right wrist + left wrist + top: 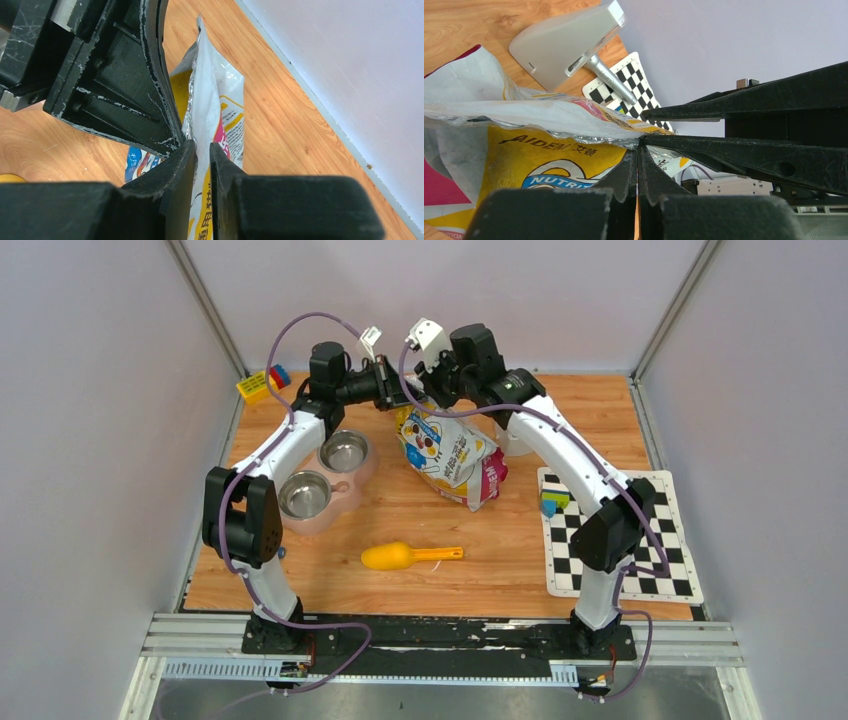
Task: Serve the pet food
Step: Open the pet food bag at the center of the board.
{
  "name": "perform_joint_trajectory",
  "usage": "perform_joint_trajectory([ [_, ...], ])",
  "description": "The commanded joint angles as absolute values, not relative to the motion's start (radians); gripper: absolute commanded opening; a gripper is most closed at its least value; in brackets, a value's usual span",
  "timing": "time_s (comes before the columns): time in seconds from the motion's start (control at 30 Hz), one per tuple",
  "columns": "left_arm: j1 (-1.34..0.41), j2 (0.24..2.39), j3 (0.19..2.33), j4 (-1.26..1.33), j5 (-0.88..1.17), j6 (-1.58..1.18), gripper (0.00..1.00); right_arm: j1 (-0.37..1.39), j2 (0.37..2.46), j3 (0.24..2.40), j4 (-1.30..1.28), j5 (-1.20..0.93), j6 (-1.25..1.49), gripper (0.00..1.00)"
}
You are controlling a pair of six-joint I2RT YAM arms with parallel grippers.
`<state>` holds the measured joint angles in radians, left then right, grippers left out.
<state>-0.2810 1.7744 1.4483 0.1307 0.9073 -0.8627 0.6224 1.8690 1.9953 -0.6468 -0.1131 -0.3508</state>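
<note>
Although both steel bowls of the pink double feeder (345,487) sit bare in the top view, the work has at least reached the pet food bag (447,452). This yellow-and-white bag slumps on the tabletop (500,560) right under the spot where the 2 arms meet, with its top edge raised to them. The yellow scoop (410,556) lies alone, nearer the arm bases than the bag. No pet food shows outside the bag, so I judge that getting kibble out and filling the bowls are both left to do.

From the left wrist, the left gripper (639,146) has its 2 fingers pressed together, with the bag's crinkled rim pinched at their tips. Silver lining shows along that rim just left of the tips, and the printed yellow face hangs below and to the left. Whether the mouth is fully open I cannot tell.

From the right wrist, the right gripper (202,152) is nearly closed, with only thin film between its fingers. It is still slightly open around the upright edge of the same bag, which rises just ahead of the tips. The left gripper's black body sits just beside it, up and to the left, on that same edge. The pet food itself is hidden, presumably inside the bag below both grippers.
</note>
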Motion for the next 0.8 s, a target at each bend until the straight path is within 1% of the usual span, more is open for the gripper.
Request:
perform_joint_trajectory([
  [0.0, -0.284, 1.716, 1.45, 0.175, 0.911, -0.866, 0.0, 0.636, 1.898, 2.035, -0.622, -0.094, -0.374, 0.19],
  [0.77, -0.284, 1.713, 1.443, 0.189, 0.916, -0.874, 0.0, 0.661, 1.934, 2.053, -0.597, -0.074, -0.391, 0.18],
])
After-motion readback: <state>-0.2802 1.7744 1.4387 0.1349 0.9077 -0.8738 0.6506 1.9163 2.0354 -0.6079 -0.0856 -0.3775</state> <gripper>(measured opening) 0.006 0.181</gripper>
